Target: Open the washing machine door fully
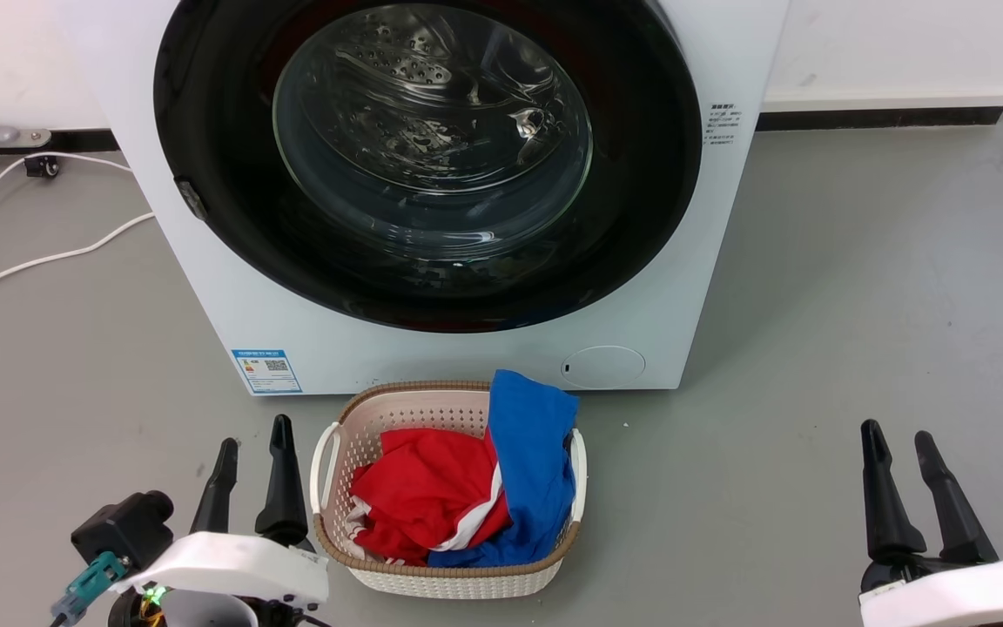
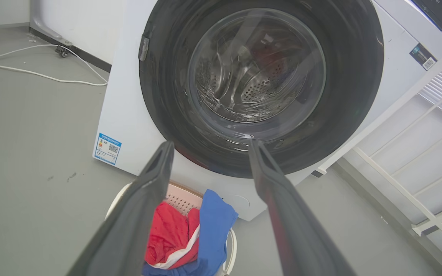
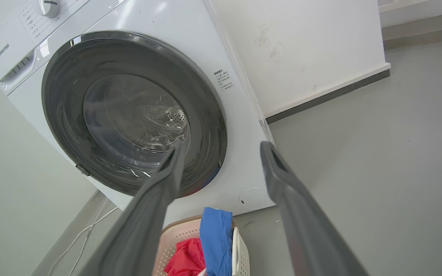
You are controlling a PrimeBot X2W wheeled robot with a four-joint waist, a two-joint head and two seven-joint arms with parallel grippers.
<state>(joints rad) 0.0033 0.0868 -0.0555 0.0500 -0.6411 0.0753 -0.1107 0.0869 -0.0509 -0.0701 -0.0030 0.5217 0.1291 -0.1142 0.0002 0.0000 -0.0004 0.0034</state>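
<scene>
Resting low, the left fingers (image 1: 282,488) stand apart and empty, I think ready to reach; the washing machine door (image 1: 432,165) sits closed well ahead of the tips, above the laundry basket (image 1: 432,582); the right fingers (image 1: 883,496) are apart likewise.

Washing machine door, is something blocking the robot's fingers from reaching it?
Nothing visible is in the way. The laundry basket sits low, below the washing machine door, between the left gripper and the right gripper.
</scene>
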